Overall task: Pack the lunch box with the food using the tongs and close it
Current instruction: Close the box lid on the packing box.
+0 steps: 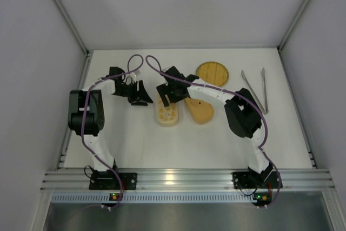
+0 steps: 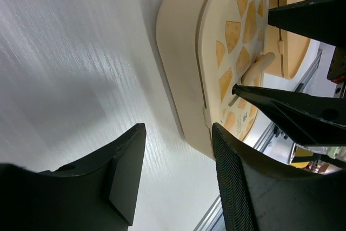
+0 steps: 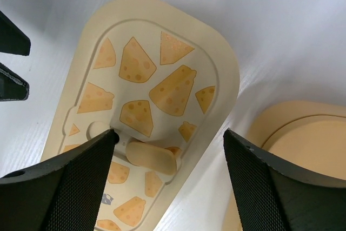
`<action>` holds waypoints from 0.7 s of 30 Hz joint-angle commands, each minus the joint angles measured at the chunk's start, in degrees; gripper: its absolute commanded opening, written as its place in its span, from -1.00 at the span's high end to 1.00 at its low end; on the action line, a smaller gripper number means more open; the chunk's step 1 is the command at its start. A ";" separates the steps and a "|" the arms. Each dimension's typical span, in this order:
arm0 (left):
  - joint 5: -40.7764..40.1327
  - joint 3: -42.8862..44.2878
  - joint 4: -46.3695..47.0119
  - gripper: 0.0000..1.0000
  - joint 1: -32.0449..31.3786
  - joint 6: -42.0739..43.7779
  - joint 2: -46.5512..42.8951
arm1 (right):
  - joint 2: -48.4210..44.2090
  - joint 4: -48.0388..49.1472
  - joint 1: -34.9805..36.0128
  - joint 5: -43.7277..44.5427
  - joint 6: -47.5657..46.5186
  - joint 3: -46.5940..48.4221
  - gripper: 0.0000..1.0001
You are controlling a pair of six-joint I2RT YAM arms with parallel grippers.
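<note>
The cream lunch box (image 1: 166,114) lies mid-table with its cheese-patterned lid (image 3: 146,79) on top. My right gripper (image 1: 170,94) hangs open over it. In the right wrist view the right gripper (image 3: 170,174) straddles the lid's tan latch tab (image 3: 151,158), its left fingertip at the small knob. My left gripper (image 1: 139,96) stands open just left of the box. In the left wrist view the left gripper (image 2: 178,171) has bare table between its fingers, with the box (image 2: 184,52) ahead of it. The tongs (image 1: 255,87) lie at the far right. The food is hidden.
A tan oval container (image 1: 199,111) sits right beside the box, also seen as the tan oval (image 3: 303,144). A round woven yellow plate (image 1: 211,72) lies behind it with nothing on it. White walls close the back and both sides.
</note>
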 commanded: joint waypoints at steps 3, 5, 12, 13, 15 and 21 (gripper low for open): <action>-0.36 -1.64 -0.05 -0.13 0.12 4.54 -5.00 | 0.42 -2.49 0.10 -1.57 0.17 0.06 -0.62; -0.71 -2.08 -0.31 -0.13 0.03 4.90 -5.79 | -0.29 -2.40 0.01 -1.84 0.09 0.59 -0.62; -0.54 -3.57 0.21 -0.13 0.12 5.78 -8.08 | -2.31 -2.93 -1.04 -2.01 -0.62 2.44 -0.61; -0.19 -3.83 0.21 -0.13 0.12 5.78 -8.34 | -2.57 -2.93 -1.05 -1.93 -0.79 2.53 -0.62; 1.39 -4.10 -0.05 -0.14 1.87 8.05 -9.05 | -3.28 -3.02 -1.48 -1.75 -1.14 2.79 -0.62; 4.47 -3.66 -2.95 -0.18 2.23 13.93 -10.63 | -6.09 -2.32 -2.63 -3.06 -1.32 3.06 -0.64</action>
